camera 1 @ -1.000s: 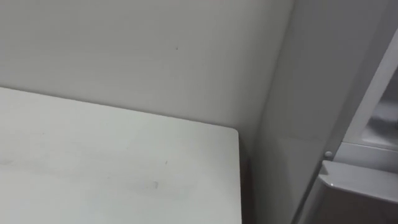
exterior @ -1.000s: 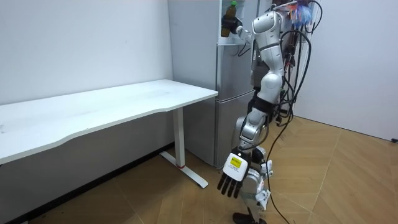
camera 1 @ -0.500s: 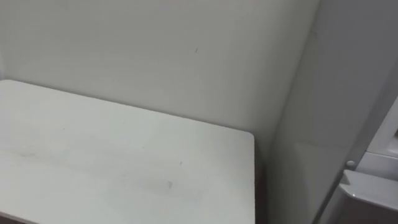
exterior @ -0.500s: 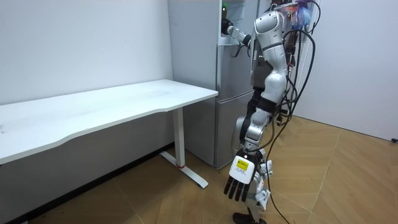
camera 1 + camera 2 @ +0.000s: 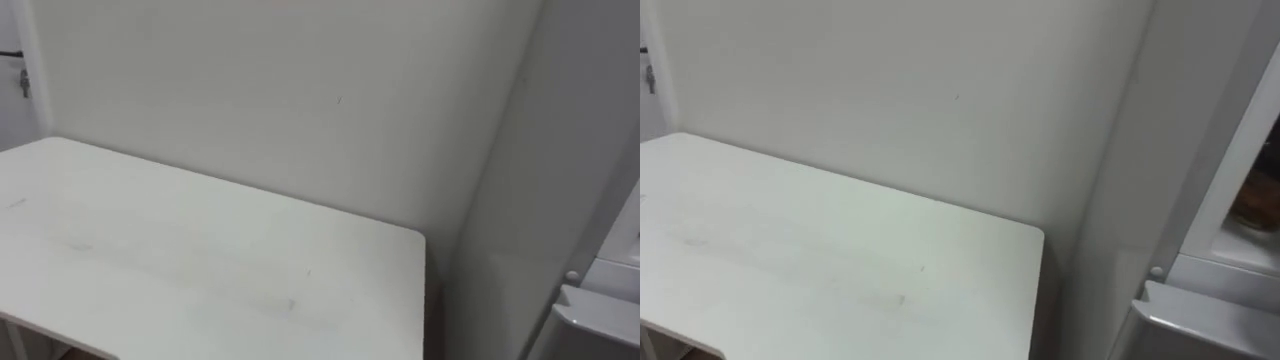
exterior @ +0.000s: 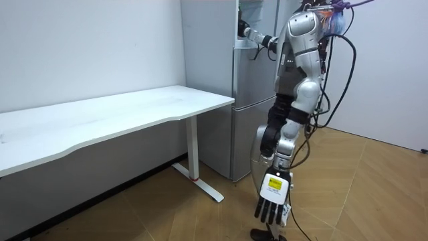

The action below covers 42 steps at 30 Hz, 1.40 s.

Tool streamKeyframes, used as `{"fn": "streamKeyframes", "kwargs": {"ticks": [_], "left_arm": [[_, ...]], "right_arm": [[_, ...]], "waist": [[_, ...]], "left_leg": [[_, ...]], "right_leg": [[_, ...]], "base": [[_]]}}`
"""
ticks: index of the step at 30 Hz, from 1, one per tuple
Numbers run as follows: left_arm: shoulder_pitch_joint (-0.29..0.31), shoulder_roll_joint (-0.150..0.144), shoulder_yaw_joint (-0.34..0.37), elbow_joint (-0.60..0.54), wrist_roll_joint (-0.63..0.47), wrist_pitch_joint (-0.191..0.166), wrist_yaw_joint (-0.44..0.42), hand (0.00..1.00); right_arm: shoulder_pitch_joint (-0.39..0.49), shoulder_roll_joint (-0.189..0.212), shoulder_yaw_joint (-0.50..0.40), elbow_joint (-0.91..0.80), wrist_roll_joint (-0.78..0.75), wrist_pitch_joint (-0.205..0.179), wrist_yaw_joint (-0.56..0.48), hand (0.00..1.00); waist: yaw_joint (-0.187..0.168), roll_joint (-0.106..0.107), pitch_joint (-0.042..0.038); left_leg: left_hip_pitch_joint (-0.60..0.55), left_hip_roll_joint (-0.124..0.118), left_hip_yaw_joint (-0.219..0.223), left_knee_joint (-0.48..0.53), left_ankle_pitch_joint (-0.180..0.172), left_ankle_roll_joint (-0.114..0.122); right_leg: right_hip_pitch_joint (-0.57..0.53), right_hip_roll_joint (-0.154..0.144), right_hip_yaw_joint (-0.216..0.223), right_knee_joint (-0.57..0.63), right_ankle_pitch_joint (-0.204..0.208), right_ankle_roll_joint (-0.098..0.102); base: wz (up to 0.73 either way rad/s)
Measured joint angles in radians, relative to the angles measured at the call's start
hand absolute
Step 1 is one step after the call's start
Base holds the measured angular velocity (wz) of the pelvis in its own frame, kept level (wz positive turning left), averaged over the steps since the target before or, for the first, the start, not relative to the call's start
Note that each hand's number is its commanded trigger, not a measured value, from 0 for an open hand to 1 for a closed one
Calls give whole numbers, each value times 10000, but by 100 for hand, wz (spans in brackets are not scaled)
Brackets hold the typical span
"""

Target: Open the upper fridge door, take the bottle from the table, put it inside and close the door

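A second before, the right hand [image 6: 245, 30] had held the bottle up in front of the fridge's [image 6: 249, 100] open upper compartment [image 6: 255, 15]. Now that hand sat lower and reached into the compartment, its arm stretched out level from the shoulder. Its fingers were too dark and small to tell whether they were closed on anything, and the bottle itself could not be made out. A dark brownish shape inside the compartment, at the edge of the right eye view, could not be identified. The left hand [image 6: 271, 199] had swung further out from the fridge and hung low by the legs, with its fingers straight and pointing at the floor [image 6: 374, 194]. The head camera had turned away from the fridge, so more of the table [image 5: 200, 270] was in view.

The white table stood just beside the fridge, its near corner close to the fridge's side wall, and its top was bare. A plain pale wall [image 5: 300, 110] ran behind both. The robot stood upright on the wood-patterned floor directly in front of the fridge.
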Motion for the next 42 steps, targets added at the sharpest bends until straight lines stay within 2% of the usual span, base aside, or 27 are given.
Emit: {"fn": "streamKeyframes", "kwargs": {"ticks": [5, 9, 12, 17, 26, 33, 38, 42], "left_arm": [[128, 16, -9, -6, -10, 103, 1, 0], [138, 20, -11, -42, -8, 141, 65, 0], [137, 39, -8, -143, -15, 132, 67, 0], [108, 49, -8, -313, -21, 62, 68, 0], [39, 58, 20, -387, -24, 42, 66, 0], [55, 59, 19, -371, -187, 15, 67, 0], [63, 54, 0, -359, -227, 11, 68, 0], [56, 56, -3, -357, -232, 12, 70, 0]], "right_arm": [[-28, -42, 17, 293, -41, -88, -80, 0], [-26, -41, 159, 435, -61, -154, 27, 0], [-35, -69, 413, 578, -61, -164, 99, 0], [-30, -96, 455, 690, -64, -157, 372, 0], [12, -104, 401, 941, -95, -150, 700, 0], [225, -176, 387, 1019, -140, -174, 932, 0], [287, -169, 323, 1011, -504, -160, 841, 0], [315, -152, 398, 977, -702, -120, 290, 0]], "waist": [[89, 39, -10], [127, 219, -94], [109, 281, -88], [65, 251, -78], [31, 55, -53], [150, -11, -30], [194, -25, -33], [232, -68, -30]], "left_leg": [[-61, -25, -6, 86, -6, -13], [-66, 75, -63, 119, -22, -50], [-55, 94, -72, 118, -2, -84], [-52, 103, -124, 117, 10, -105], [-47, 91, -124, 121, 5, -113], [69, 107, -130, 152, -59, -171], [106, 122, -96, 154, -90, -186], [148, 121, -96, 138, -90, -183]], "right_leg": [[-2, 35, 20, -17, 22, -27], [30, 81, 10, -95, 63, -74], [52, 105, -14, -121, 77, -97], [93, 112, -66, -155, 81, -105], [128, 133, -57, -218, 81, -104], [291, 208, -63, -306, 86, -113], [342, 230, -41, -317, 79, -119], [396, 228, -68, -326, 79, -119]], "base": [[1], [0], [0], [1], [0], [0], [0], [0]]}}
